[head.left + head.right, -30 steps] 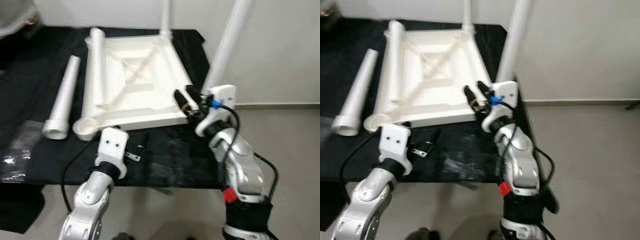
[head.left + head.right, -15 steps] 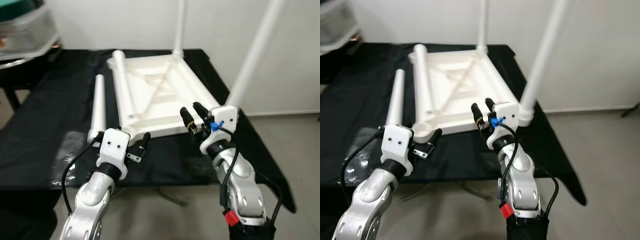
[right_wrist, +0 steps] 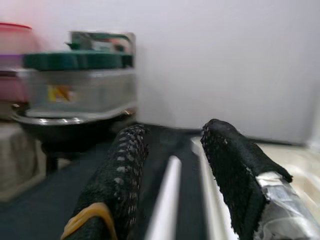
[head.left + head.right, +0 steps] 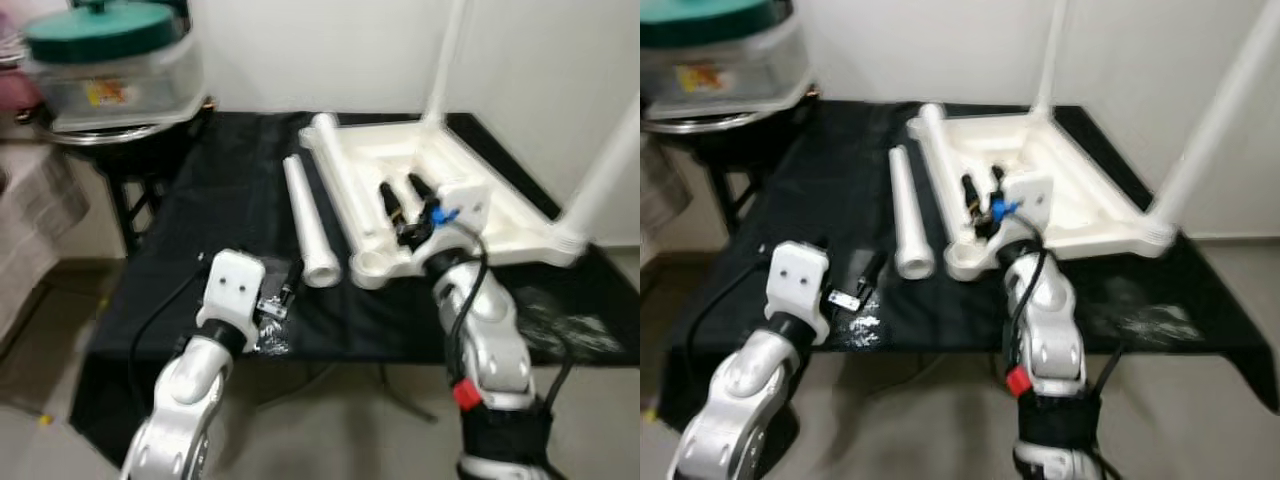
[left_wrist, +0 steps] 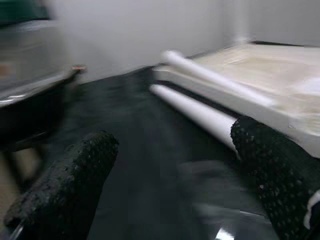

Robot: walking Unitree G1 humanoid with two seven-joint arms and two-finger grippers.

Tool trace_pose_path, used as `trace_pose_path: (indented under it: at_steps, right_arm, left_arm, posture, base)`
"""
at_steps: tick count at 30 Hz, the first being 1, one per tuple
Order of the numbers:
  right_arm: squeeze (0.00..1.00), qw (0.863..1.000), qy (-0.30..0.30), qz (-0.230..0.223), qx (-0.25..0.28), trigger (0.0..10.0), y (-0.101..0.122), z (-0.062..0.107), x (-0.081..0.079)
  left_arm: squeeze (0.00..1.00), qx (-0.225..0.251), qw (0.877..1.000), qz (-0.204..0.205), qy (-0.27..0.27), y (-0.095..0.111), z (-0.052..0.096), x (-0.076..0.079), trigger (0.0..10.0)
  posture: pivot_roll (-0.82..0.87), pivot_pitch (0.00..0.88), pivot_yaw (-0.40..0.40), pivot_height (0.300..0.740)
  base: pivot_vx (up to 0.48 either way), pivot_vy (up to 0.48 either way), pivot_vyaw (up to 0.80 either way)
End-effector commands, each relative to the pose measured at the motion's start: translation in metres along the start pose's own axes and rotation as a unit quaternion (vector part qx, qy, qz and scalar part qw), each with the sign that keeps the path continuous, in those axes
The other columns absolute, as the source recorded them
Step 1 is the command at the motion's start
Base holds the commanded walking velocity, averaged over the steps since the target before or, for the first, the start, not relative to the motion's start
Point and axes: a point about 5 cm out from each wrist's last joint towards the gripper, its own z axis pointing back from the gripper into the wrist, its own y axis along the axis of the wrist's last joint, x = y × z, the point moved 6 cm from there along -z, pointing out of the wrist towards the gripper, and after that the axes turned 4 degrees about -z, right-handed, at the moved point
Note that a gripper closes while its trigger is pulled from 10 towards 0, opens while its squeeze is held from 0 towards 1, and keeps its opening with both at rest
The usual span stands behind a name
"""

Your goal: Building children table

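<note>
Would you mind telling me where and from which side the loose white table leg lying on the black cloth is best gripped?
Probably mid-shaft, from above. The loose leg lies flat on the black cloth, its flared open end toward the robot, beside the upturned tabletop. The open left gripper is nearest; its fingers could straddle the round shaft crosswise.

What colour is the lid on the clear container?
Dark green lid, clearest in the left eye view.
</note>
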Motion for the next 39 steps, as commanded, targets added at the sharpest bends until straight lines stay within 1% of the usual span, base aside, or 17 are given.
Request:
trace_pose_path:
  at_steps: [1, 4, 5, 7, 10, 11, 13, 16, 18, 20, 22, 28, 29, 32, 35, 36, 39]
  right_arm:
    - [0.00, 1.000, -0.025, 0.012, -0.003, 10.0, -0.002, 0.000, 0.016]
    - [0.00, 0.999, -0.030, 0.015, -0.001, 10.0, 0.000, -0.004, 0.020]
    - [0.00, 0.999, -0.046, 0.016, -0.003, 10.0, 0.001, -0.010, 0.029]
    - [0.00, 0.998, -0.057, 0.015, -0.004, 10.0, 0.002, -0.013, 0.034]
    - [0.00, 0.989, -0.120, 0.008, -0.088, 10.0, -0.023, -0.029, 0.063]
    - [0.00, 0.989, -0.120, 0.008, -0.088, 10.0, -0.023, -0.029, 0.063]
    - [0.00, 0.979, -0.143, 0.015, -0.143, 10.0, -0.037, -0.036, 0.075]
    - [0.00, 0.974, -0.156, -0.008, -0.161, 10.0, -0.037, -0.046, 0.081]
    - [0.00, 0.973, -0.161, -0.025, -0.164, 10.0, -0.035, -0.052, 0.081]
    - [0.00, 0.972, -0.157, -0.016, -0.175, 10.0, -0.033, -0.059, 0.078]
    - [0.00, 0.969, -0.166, -0.033, -0.181, 10.0, -0.022, -0.073, 0.073]
    - [0.00, 0.961, -0.169, -0.063, -0.209, 10.0, -0.021, -0.080, 0.067]
    - [0.00, 0.958, -0.157, -0.069, -0.228, 10.0, -0.023, -0.083, 0.059]
    - [0.00, 0.958, -0.152, -0.065, -0.234, 10.0, -0.024, -0.084, 0.056]
    - [0.00, 0.957, -0.132, -0.077, -0.247, 10.0, -0.027, -0.087, 0.041]
    - [0.00, 0.957, -0.132, -0.077, -0.247, 10.0, -0.027, -0.087, 0.041]
    - [0.00, 0.952, -0.115, -0.096, -0.267, 10.0, -0.034, -0.088, 0.023]
  left_arm:
    - [0.00, -0.001, 1.000, 0.009, -0.004, -0.001, -0.001, 0.004, 10.0]
    - [0.00, -0.003, 1.000, 0.010, -0.005, -0.001, -0.001, 0.004, 10.0]
    - [0.00, -0.004, 1.000, 0.014, -0.004, -0.002, 0.000, 0.004, 10.0]
    - [0.00, -0.005, 1.000, 0.017, -0.004, -0.002, 0.000, 0.004, 10.0]
    - [0.00, -0.008, 1.000, 0.011, -0.009, -0.003, 0.004, 0.007, 10.0]
    - [0.00, -0.008, 1.000, 0.011, -0.009, -0.003, 0.004, 0.007, 10.0]
    - [0.00, -0.011, 1.000, 0.011, -0.015, -0.004, 0.006, 0.010, 10.0]
    - [0.00, -0.013, 1.000, 0.014, -0.020, -0.003, 0.008, 0.012, 10.0]
    - [0.00, -0.015, 1.000, 0.016, -0.020, -0.003, 0.009, 0.012, 10.0]
    - [0.00, -0.015, 1.000, 0.017, -0.021, -0.003, 0.010, 0.013, 10.0]
    - [0.00, -0.018, 0.999, 0.019, -0.025, -0.002, 0.012, 0.016, 10.0]
    - [0.00, -0.018, 0.999, 0.021, -0.031, 0.001, 0.015, 0.020, 10.0]
    - [0.00, -0.020, 0.999, 0.024, -0.038, 0.002, 0.019, 0.026, 10.0]
    - [0.00, -0.022, 0.999, 0.026, -0.041, 0.002, 0.021, 0.028, 10.0]
    - [0.00, -0.022, 0.998, 0.031, -0.052, 0.006, 0.026, 0.036, 10.0]
    - [0.00, -0.022, 0.998, 0.031, -0.052, 0.006, 0.026, 0.036, 10.0]
    - [0.00, -0.024, 0.997, 0.040, -0.058, 0.009, 0.031, 0.043, 10.0]
  posture:
    - [0.07, 0.065, -0.053, 0.740]
    - [0.07, 0.067, -0.052, 0.740]
    - [0.08, 0.067, -0.057, 0.740]
    - [0.08, 0.068, -0.058, 0.740]
    - [0.08, 0.092, -0.057, 0.740]
    - [0.08, 0.092, -0.057, 0.740]
    - [0.08, 0.114, -0.057, 0.740]
    - [0.08, 0.125, -0.058, 0.740]
    - [0.08, 0.141, -0.058, 0.740]
    - [0.08, 0.159, -0.063, 0.740]
    - [0.08, 0.187, -0.064, 0.740]
    - [0.08, 0.209, -0.070, 0.740]
    - [0.08, 0.245, -0.082, 0.740]
    - [0.08, 0.245, -0.082, 0.740]
    - [0.07, 0.287, -0.104, 0.740]
    - [0.07, 0.287, -0.104, 0.740]
    - [0.06, 0.303, -0.113, 0.740]
  base:
    - [0.000, 0.000, 0.00]
    - [0.000, 0.000, 0.00]
    - [0.000, 0.000, 0.00]
    - [0.000, 0.000, 0.00]
    - [0.000, 0.000, 0.00]
    - [0.000, 0.000, 0.00]
    - [0.000, 0.000, 0.00]
    - [0.000, 0.000, 0.00]
    - [0.000, 0.000, 0.00]
    - [0.000, 0.000, 0.00]
    - [0.000, 0.000, 0.00]
    - [0.000, 0.000, 0.00]
    - [0.000, 0.000, 0.00]
    - [0.000, 0.000, 0.00]
    - [0.000, 0.000, 0.00]
    - [0.000, 0.000, 0.00]
    - [0.000, 0.000, 0.00]
